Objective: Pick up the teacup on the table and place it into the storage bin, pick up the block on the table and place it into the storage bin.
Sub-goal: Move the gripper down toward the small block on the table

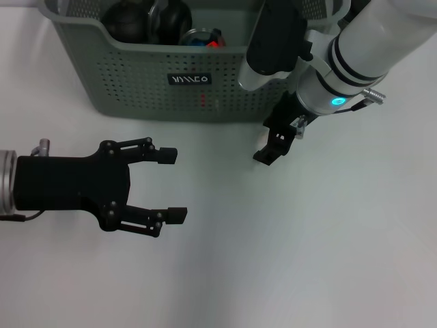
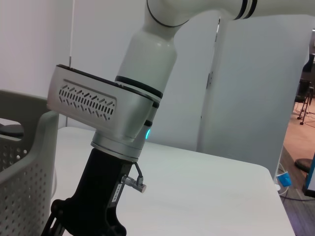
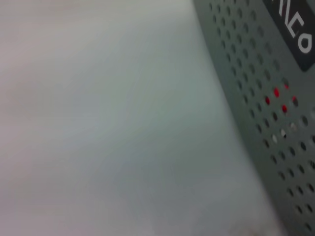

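Note:
The grey-green storage bin [image 1: 136, 82] stands at the back of the white table, its black label facing me. Inside it lies a round clear-rimmed piece that looks like the teacup [image 1: 198, 35], with a red bit that looks like the block [image 1: 214, 43] beside it. Red also glows through the bin's holes [image 3: 280, 96]. My right gripper [image 1: 273, 147] hangs just in front of the bin's right part, close above the table. My left gripper [image 1: 174, 186] hovers open and empty over the table in front of the bin's left half.
Dark rounded items [image 1: 147, 20] fill the bin's left part. In the left wrist view the bin's wall [image 2: 29, 162] sits beside the right arm's white wrist [image 2: 98, 108]. Bare white table [image 1: 307, 260] stretches in front and to the right.

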